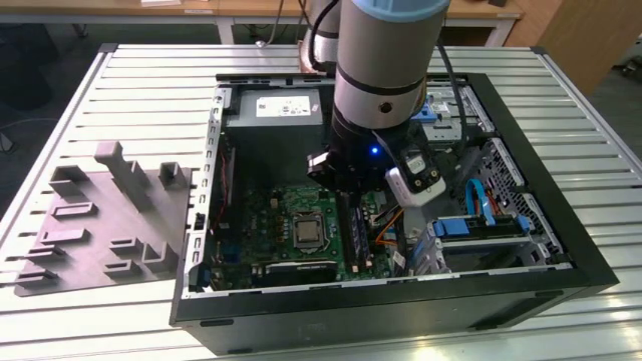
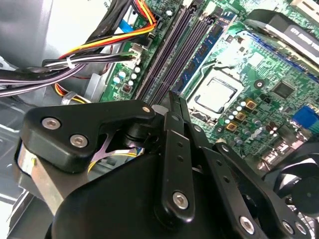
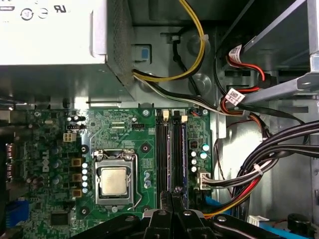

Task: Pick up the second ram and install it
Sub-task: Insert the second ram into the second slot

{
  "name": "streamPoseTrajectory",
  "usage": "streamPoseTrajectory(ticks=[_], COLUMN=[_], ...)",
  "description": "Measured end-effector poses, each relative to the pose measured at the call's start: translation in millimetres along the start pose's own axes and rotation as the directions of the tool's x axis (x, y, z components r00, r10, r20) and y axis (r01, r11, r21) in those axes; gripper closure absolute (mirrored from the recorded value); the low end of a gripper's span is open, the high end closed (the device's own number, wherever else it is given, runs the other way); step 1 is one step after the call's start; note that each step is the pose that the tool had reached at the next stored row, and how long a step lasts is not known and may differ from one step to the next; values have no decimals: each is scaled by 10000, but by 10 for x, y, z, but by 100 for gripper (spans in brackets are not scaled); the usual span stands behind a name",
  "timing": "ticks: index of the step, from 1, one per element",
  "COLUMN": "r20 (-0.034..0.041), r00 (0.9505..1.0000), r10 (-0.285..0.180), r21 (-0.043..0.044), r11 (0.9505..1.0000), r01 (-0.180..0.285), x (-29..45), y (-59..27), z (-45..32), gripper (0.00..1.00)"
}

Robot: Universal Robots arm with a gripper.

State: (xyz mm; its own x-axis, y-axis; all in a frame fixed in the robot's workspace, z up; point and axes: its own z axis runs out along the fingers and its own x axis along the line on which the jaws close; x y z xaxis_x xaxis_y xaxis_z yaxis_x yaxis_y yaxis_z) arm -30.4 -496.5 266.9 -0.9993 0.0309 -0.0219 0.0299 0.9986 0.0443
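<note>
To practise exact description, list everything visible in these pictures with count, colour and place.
table: one, white slats, under the case.
computer case: one, black, open, on the table.
holder tray: one, grey, on the table, at the exterior view's left of the case.
power supply: one, grey, inside the case.
motherboard: one, green, inside the case.
processor: one, silver, on the motherboard.
memory slots: a few, black, beside the processor.
ram stick: one, dark blue, seated in a slot.
cables: many, black, yellow, red, beside the motherboard.
arm: one, grey, reaching into the case.
gripper: one, black, above the memory slots.
</note>
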Motion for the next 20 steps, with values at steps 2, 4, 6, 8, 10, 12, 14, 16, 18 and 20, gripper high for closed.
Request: streamPoseTrajectory(ticks=[2, 4, 6, 8, 10, 12, 14, 16, 18, 20], r20=[1, 0, 0, 0, 0, -1, -2, -2, -2, -3], r00=[10000, 10000, 10000, 10000, 10000, 10000, 10000, 10000, 10000, 10000], r10=[17, 31, 38, 44, 44, 44, 44, 44, 45, 45], r21=[-16, -24, -38, -57, -76, -97, -114, -129, -142, -148], r11=[10000, 10000, 10000, 10000, 10000, 9999, 9999, 9999, 9999, 9999], r01=[-17, -31, -38, -44, -44, -44, -44, -44, -45, -45], x=[-6, -20, -34, -38, -38, -39, -38, -38, -37, -37], y=[2, 2, 2, 1, 1, 0, -2, -3, -3, -4], z=[26, 48, 72, 89, 102, 126, 153, 177, 196, 208], gripper=[89, 89, 89, 89, 89, 89, 89, 89, 89, 89])
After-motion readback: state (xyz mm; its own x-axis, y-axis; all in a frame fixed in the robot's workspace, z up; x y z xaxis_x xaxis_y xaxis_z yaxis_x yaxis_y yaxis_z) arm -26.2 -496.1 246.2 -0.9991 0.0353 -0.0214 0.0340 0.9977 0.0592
